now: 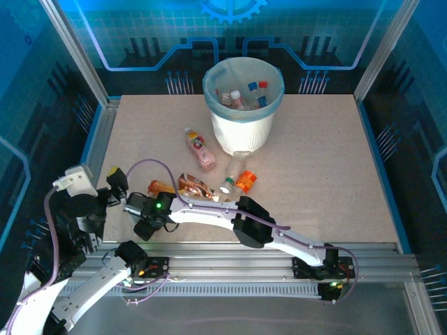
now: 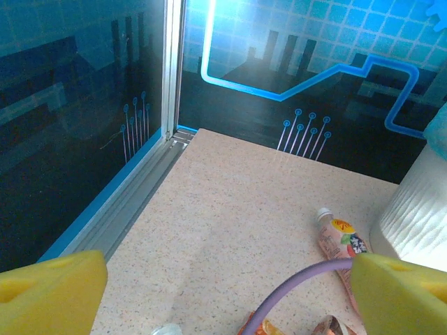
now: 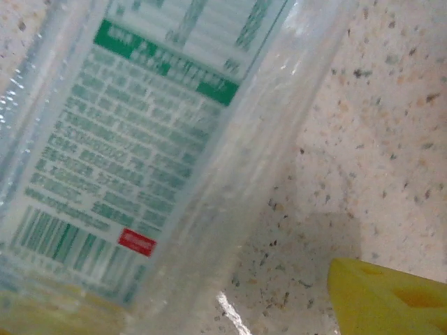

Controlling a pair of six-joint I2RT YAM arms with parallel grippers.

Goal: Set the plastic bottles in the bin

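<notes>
Straddling a clear bottle point(image 3: 140, 153), right tool point(image 1: 143, 218) gapes.

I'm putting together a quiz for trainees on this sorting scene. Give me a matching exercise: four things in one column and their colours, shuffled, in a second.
Things:
1. bin
2. bottle left of the bin
3. cable
4. pads of the left claw

Colours:
A. yellow
B. pink
C. purple
D. white, with a light blue liner

Pairs: 1-D, 2-B, 3-C, 4-A
</notes>
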